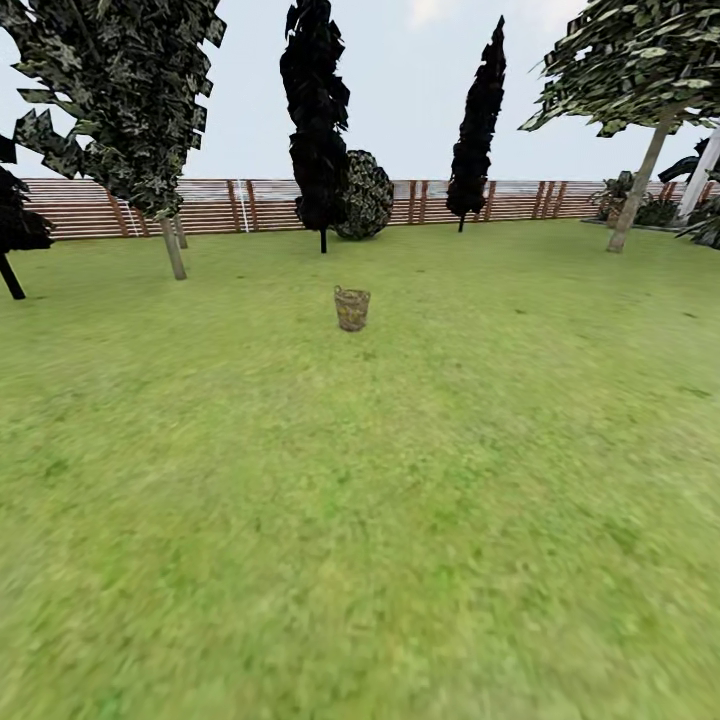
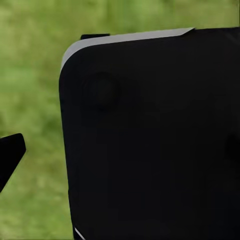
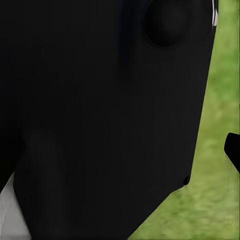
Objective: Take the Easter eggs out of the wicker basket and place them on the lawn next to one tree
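Far ahead on the lawn (image 1: 360, 480), the basket (image 1: 351, 308) stands upright, well apart from both claws, and something yellowish shows through its weave, too small to name. A tree (image 1: 172, 245) with a pale trunk stands beyond the basket to the left, another tree (image 1: 636, 185) to the right, both before a fence (image 1: 230, 205). Each wrist view looks along a big black body part (image 2: 150, 140) over blurred grass, with a dark tip (image 2: 10, 157) at the edge. Whether the left or right claw is spread or pressed together, I cannot tell.
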### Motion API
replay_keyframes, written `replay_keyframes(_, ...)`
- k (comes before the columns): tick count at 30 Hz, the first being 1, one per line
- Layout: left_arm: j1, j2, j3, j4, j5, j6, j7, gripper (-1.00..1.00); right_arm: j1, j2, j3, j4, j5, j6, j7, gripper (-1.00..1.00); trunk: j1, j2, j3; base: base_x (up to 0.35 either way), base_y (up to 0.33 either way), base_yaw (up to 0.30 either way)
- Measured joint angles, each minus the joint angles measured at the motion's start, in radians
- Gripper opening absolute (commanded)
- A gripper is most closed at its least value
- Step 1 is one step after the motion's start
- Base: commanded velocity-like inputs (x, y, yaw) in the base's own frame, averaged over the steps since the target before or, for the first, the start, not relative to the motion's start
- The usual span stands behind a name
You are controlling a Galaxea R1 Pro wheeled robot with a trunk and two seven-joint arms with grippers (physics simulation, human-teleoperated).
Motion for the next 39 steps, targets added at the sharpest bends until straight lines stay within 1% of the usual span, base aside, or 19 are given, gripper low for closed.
replay_keyframes(39,0.000,0.000,0.000,0.000,0.000,0.000,0.000,1.00,0.000,0.001,0.000,0.000,0.000,0.000,0.000,1.00,0.000,0.000,0.000,0.334,0.096,0.000)
